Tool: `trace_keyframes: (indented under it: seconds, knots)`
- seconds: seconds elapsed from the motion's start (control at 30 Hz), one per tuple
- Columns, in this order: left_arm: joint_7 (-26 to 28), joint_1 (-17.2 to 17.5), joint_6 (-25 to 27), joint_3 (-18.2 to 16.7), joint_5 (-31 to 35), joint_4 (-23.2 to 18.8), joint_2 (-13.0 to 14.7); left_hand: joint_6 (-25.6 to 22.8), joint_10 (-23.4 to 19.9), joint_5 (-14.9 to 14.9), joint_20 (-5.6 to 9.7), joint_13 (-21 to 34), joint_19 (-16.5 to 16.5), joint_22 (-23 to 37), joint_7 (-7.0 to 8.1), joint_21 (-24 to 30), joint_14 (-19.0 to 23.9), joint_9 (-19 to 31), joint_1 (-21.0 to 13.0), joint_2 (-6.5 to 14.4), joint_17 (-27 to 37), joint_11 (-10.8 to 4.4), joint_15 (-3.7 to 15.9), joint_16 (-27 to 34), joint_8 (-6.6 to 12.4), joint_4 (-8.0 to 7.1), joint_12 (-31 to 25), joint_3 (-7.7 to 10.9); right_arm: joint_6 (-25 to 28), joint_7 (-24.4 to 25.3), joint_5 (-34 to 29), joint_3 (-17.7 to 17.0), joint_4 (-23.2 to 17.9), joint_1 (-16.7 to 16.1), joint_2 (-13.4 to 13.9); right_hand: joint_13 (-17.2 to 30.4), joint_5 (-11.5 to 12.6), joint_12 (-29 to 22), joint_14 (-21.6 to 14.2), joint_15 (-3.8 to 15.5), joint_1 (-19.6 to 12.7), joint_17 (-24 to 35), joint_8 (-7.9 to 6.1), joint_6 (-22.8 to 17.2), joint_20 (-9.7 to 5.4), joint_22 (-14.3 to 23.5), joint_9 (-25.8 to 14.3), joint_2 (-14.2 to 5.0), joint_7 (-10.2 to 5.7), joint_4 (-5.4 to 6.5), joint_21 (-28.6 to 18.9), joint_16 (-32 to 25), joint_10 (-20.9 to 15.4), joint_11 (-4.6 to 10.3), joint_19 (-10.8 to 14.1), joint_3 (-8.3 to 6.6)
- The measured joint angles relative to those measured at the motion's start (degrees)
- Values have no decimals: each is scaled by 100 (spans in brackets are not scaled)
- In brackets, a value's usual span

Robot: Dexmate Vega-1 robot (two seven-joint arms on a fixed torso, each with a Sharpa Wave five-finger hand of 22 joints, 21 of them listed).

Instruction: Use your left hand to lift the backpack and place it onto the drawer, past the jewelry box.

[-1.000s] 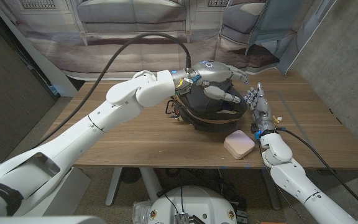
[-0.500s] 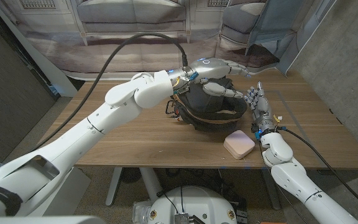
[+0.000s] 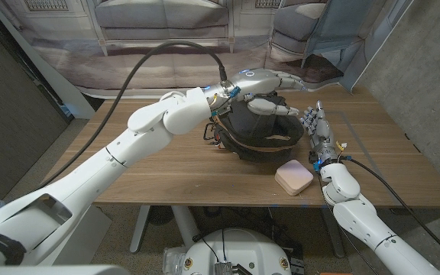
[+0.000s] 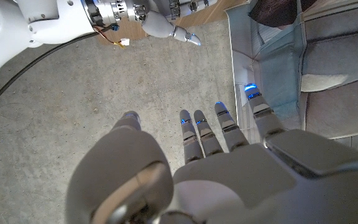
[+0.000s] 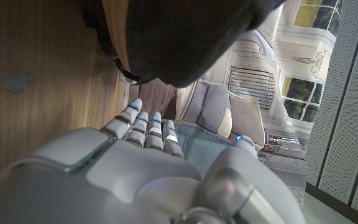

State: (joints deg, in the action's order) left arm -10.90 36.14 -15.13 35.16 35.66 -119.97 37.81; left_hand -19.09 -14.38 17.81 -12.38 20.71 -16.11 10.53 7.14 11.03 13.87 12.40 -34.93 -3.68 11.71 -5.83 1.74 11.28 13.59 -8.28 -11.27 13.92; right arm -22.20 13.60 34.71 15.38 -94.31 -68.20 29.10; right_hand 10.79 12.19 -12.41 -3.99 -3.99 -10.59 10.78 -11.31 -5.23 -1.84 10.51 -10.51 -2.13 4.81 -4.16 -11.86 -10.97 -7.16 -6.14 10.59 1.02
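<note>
The black backpack [image 3: 260,131] sits at the middle of the wooden table [image 3: 166,164], and its dark bulk [image 5: 179,37] looms close in the right wrist view. My left hand [image 3: 270,82] hovers over its far top edge, fingers stretched out and apart, thumb [image 3: 270,106] hanging just above the fabric, holding nothing. In the left wrist view that hand [image 4: 229,162] is spread before the concrete wall. The pink jewelry box [image 3: 293,177] lies in front of the backpack near the table's front edge. My right hand [image 3: 317,134] stands on its edge right of the backpack, fingers pointing level, empty.
Sofas and a patterned backdrop [image 3: 166,30] stand beyond the table's far edge. A black cable [image 3: 151,65] arcs over my left arm. A concrete wall [image 3: 426,69] borders the right side. Bare wood stretches over the table's left half.
My left hand has risen off the backpack's top and shifted a little farther away, its thumb lifting clear. The backpack, the jewelry box and my right hand have stayed put.
</note>
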Motion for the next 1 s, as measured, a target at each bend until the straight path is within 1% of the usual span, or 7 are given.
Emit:
trace_keyframes:
  seconds: [0.2, 0.33, 0.47, 0.5, 0.63, 0.7, 1.0]
  knots:
    - [-1, 0, 9, 0, -158, 15, -18, -179, -227, 22, 1, -57, -1, 0, -6, 36, 228, 0, 84, 84, 0, -7, 48, 102, 78, -7, -108, -7, 52, 16, 9, 0, -52, -29, 34, 0, 0, 0, 0, 0, 0, 0, 0, 0, 0, 0, 0, 0, 0, 0, 0, 0, 0, 0, 0, 0]
    - [-254, 68, 157, -43, -580, 244, -162, -388, -736, 21, 79, -154, -240, 28, -150, 157, 736, -1, 505, 256, 11, 89, -30, 265, 125, -145, -255, -146, 106, 17, 25, 4, -54, -49, 50, -1, 0, 0, 0, 0, 0, 0, 0, 0, 0, 0, 0, 0, 0, 0, 0, 0, 0, 0, 0, 0]
    - [-778, 178, 427, -51, -1203, 556, -397, 173, -870, -48, 165, -256, -542, 28, -587, 255, 994, -1, 972, 325, 16, 406, -196, 276, -132, -145, -237, -364, 206, 8, 91, 122, 127, -41, 40, -1, 0, 0, 0, 0, -20, 0, 0, -14, 0, 0, 0, -20, -14, 0, 0, 0, 0, 0, 0, 0]
    - [-954, 384, 446, -24, -1392, 962, -725, 292, -862, -50, 167, -264, -578, 28, -642, 255, 1020, -1, 1022, 323, 16, 453, -221, 276, -175, -131, -225, -392, 448, -45, 246, 176, 193, -16, 36, -1, 0, 0, 0, 0, -38, 0, 0, -20, 0, 0, 0, -38, -21, 0, 0, 0, 0, 0, 0, 0]
    - [-1367, 488, 458, -26, -1858, 1157, -891, 406, -842, -50, 185, -291, -595, 23, -703, 275, 1026, -16, 1033, 324, 16, 473, -227, 276, -218, -126, -221, -397, 576, -96, 327, 326, 376, 87, 24, -1, 0, 0, -9, 14, -38, 0, 0, -20, 0, 0, 0, -38, -20, 0, 0, 0, 0, 0, 0, 0]
    - [-1526, 704, 458, -73, -2035, 1584, -1255, 406, -842, -50, 185, -291, -595, 26, -703, 275, 1026, -16, 1033, 324, 16, 473, -227, 276, -218, -126, -221, -397, 818, -210, 509, 379, 440, 126, 22, -1, 0, 0, -9, 14, -38, 0, 0, -20, -1, 0, 0, -38, -20, 0, 1, 0, 0, 0, 0, 0]
    - [-1883, 899, 459, -112, -2430, 1932, -1547, 406, -860, -50, 185, -291, -595, 30, -703, 274, 1026, -15, 1033, 324, 15, 490, -227, 276, -218, -126, -221, -396, 1032, -302, 668, 500, 607, 224, 13, -1, 0, 0, 1, 25, -38, 0, 0, -20, 0, 0, 0, -38, -20, 0, 0, 0, 0, 0, 0, 0]
